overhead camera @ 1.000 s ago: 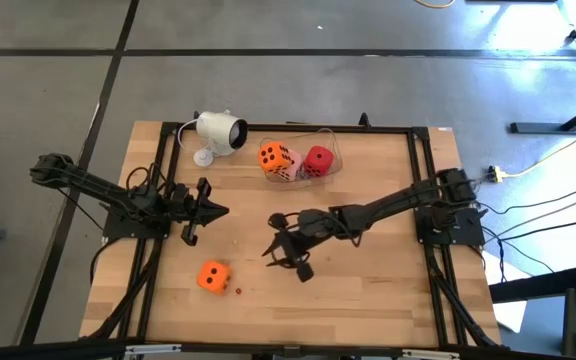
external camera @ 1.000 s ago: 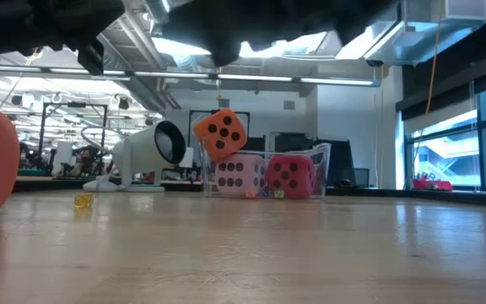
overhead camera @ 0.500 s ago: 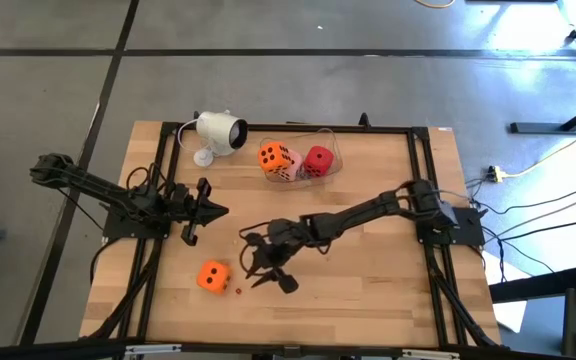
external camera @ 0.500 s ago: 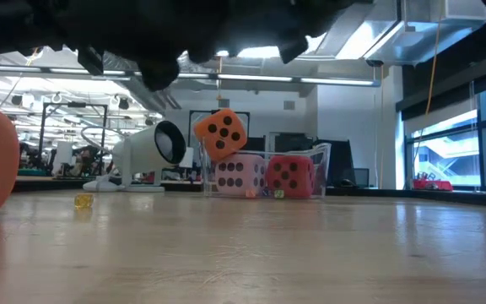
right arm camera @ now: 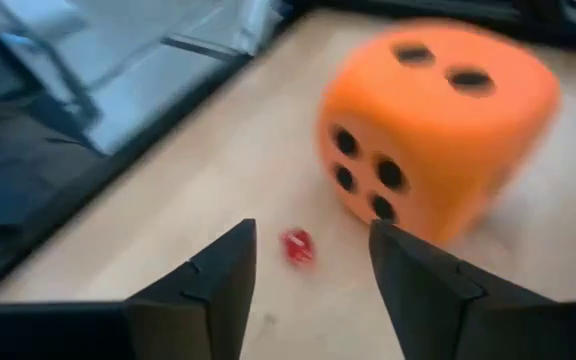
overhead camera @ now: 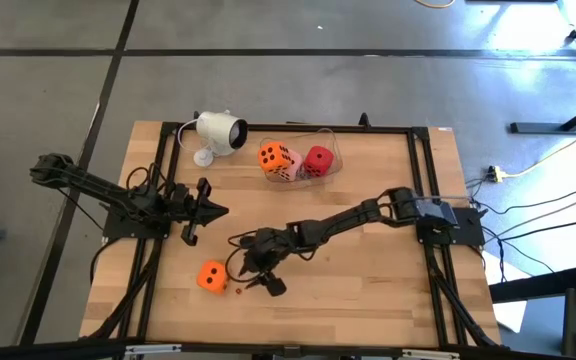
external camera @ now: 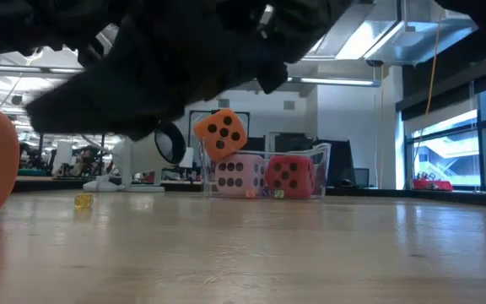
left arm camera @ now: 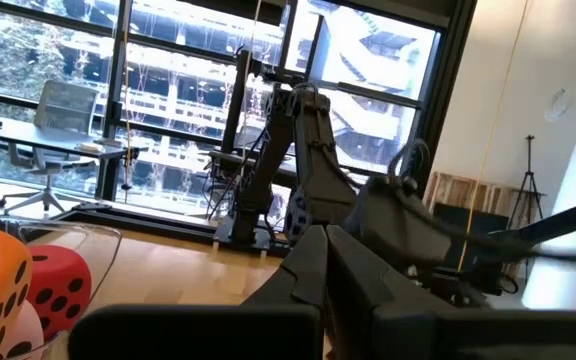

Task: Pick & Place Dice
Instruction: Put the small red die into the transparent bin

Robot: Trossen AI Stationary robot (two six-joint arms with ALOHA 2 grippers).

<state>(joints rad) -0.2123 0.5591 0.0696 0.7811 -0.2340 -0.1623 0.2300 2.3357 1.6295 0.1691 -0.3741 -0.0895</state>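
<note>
Just beside the spread right gripper (overhead camera: 251,273), the lone orange die (overhead camera: 212,276) looks light and squashy, best pinched across opposite flat faces; the left gripper (overhead camera: 211,210) waits pressed together.

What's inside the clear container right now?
The clear container holds a few tiny dice and three large ones: an orange die on top, a pale pink die and a red die. Its floor beneath them is covered.

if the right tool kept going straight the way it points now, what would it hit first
Probably the tiny red speck on the wood, which sits right between the open right tool's fingers. The lone orange die lies just beyond, slightly off to one side, though depth is hard to judge.
</note>
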